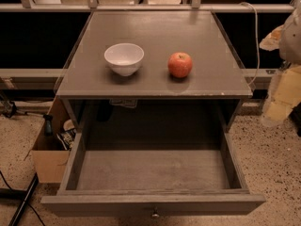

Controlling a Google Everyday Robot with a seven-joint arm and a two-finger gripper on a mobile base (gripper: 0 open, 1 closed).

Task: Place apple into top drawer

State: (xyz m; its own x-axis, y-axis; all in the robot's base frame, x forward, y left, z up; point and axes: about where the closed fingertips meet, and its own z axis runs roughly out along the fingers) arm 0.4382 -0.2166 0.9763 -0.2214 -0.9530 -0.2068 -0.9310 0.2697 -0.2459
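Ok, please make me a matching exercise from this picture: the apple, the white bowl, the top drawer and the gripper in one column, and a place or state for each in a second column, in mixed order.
Things
1. apple
2. white bowl
3. top drawer
4. gripper

Places or states
A. pulled open toward the camera
B. on the cabinet top, right part
C. at the right edge of the view, beside the cabinet, touching nothing
D. on the cabinet top, left of centre

Pairs: 1-B, 2-D, 3-A, 4-C
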